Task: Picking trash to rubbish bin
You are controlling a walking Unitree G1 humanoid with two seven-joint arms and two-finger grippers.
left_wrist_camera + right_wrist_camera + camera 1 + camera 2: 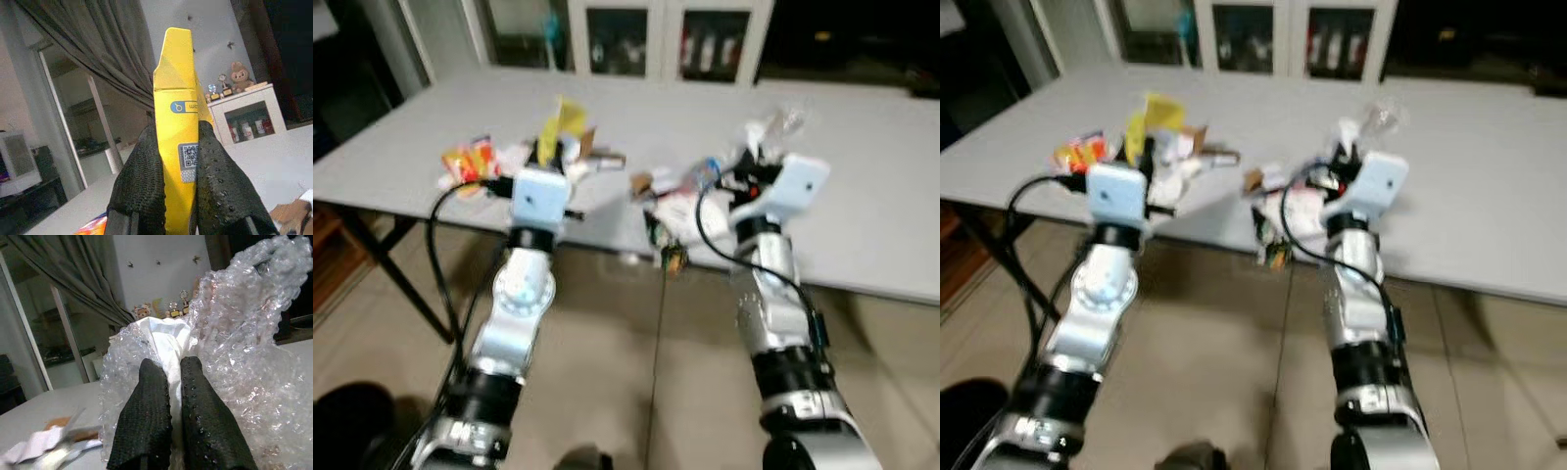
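Left gripper: fingers clamped flat on a yellow carton, which sticks up well past the tips. Flattened card, light and stiff enough, bends if squeezed off-axis. The hold is low on the panel near the QR mark, looks secure.

Right gripper: fingers nearly together, pinching white paper wrapped in bubble wrap. The wrap billows out beside and above the fingers. It's very light, soft, slick and springy, so it's likely to slip or unfold. Best grip is where it's bunched around the paper, as here, not on a loose flap.

Both arms are raised at the near edge of the worktop, and both pieces are up off the surface.

Surroundings: just beyond the left gripper there's an orange wrapper and mixed paper scraps. Between the two grippers a second litter pile sits at the edge with a small piece hanging over it. A black cable loops beside the left wrist. Cabinet is behind the worktop. I can't make out a bin.

Main risk, I'd say: trailing wrap snagging the middle pile on the way out.
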